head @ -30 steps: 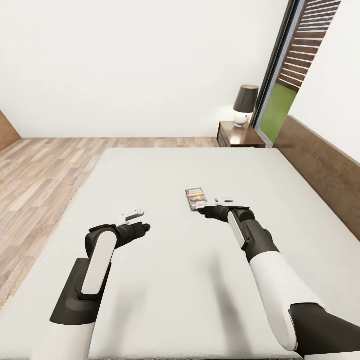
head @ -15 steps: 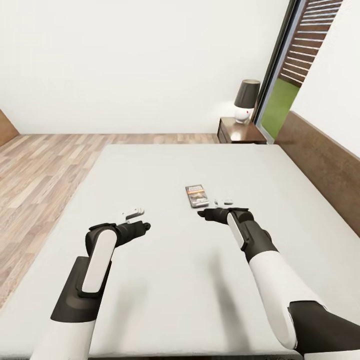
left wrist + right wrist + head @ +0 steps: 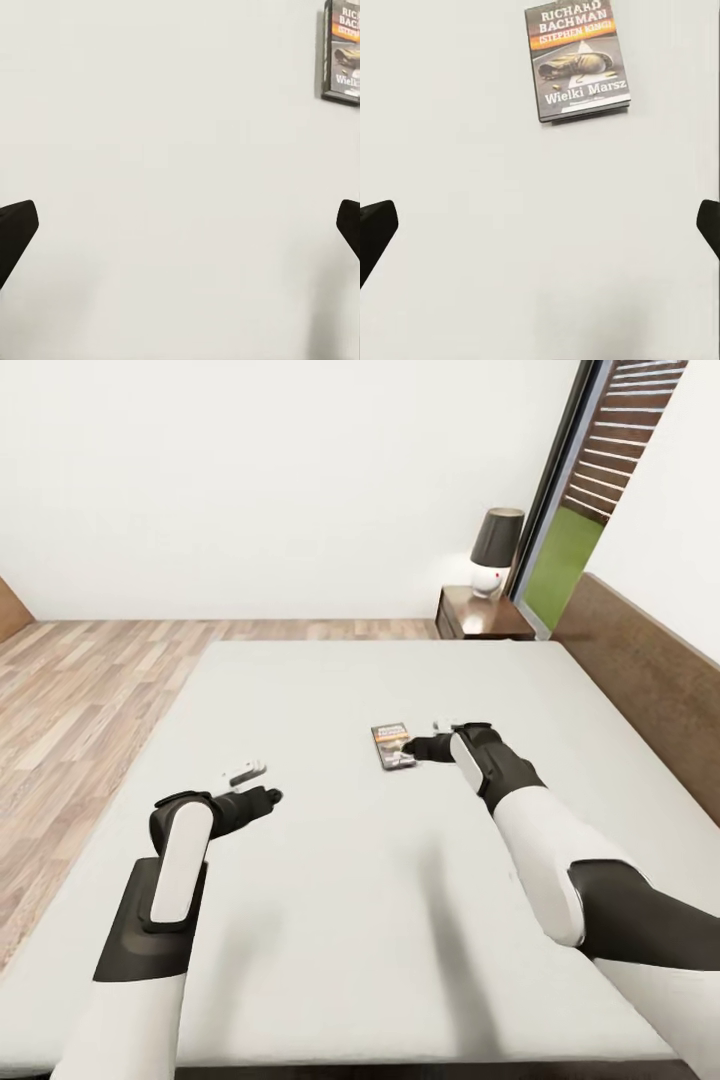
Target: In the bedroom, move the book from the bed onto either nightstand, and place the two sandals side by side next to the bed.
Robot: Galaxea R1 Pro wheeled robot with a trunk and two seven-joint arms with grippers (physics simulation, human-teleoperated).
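The book (image 3: pixel 392 746) lies flat on the pale mattress of the bed (image 3: pixel 330 860), cover up; its white "RICHARD BACHMAN" lettering reads clearly on the book (image 3: pixel 579 60) in the right wrist view. My right gripper (image 3: pixel 422 737) hovers just right of it, open, with nothing between its dark fingertips (image 3: pixel 375 229). My left gripper (image 3: pixel 256 784) is open over bare mattress well to the left, and a corner of the book (image 3: pixel 343 51) appears in its wrist view. The nightstand (image 3: pixel 482 618) stands beyond the bed's far right corner. The sandals are out of view.
A dark-shaded lamp (image 3: pixel 494 550) sits on the nightstand. The wooden headboard (image 3: pixel 650 680) runs along the bed's right side, with a tall glass window (image 3: pixel 570 540) behind it. Wood-plank floor (image 3: pixel 80 690) lies to the left and beyond the bed.
The right arm has reached forward, bringing its gripper up alongside the book. The left gripper has drifted slightly left. The head view has shifted a little.
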